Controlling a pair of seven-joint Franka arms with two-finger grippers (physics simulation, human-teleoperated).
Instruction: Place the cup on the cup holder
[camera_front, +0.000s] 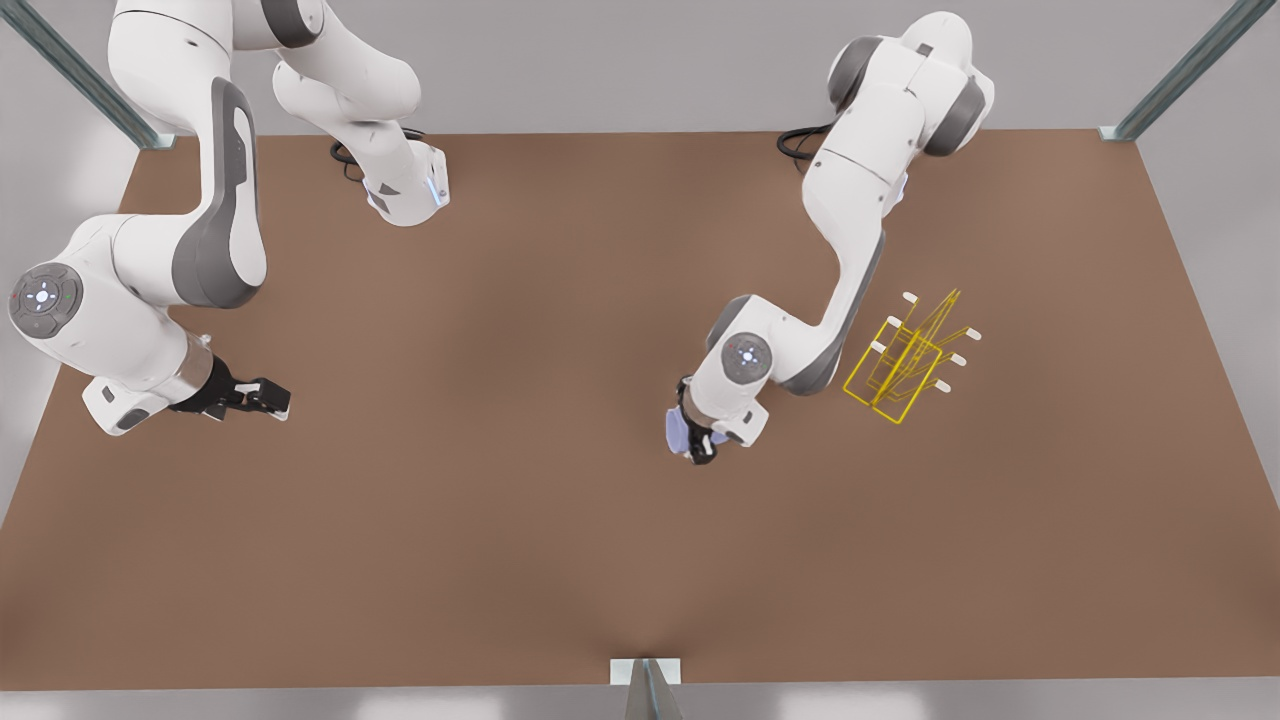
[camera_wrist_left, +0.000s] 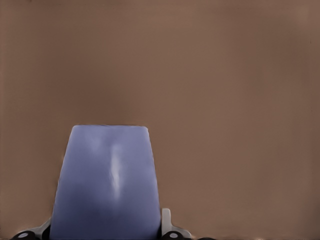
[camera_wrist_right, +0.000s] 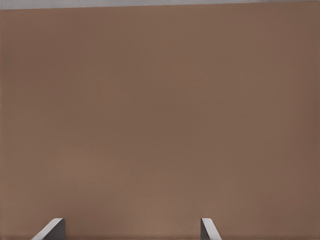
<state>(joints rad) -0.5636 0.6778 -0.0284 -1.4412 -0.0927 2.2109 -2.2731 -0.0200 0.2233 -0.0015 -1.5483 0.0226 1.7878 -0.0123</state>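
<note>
Simulated robot lab cell, not a home or shop; plain brown bench (camera_front: 560, 520) with a flat rendered surface; two white Franka arms bolted at its far edge; grey metal frame struts (camera_front: 85, 75) at the corners; blank pale grey surround; no furniture-style decor, just a yellow wire cup holder (camera_front: 905, 365).

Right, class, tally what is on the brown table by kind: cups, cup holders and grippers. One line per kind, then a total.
Cups: 1, the cup, gripped by the left gripper
Cup holders: 1, the cup holder, standing on the table
Grippers: 2, left gripper, and right gripper waiting open
Total: 4
</note>
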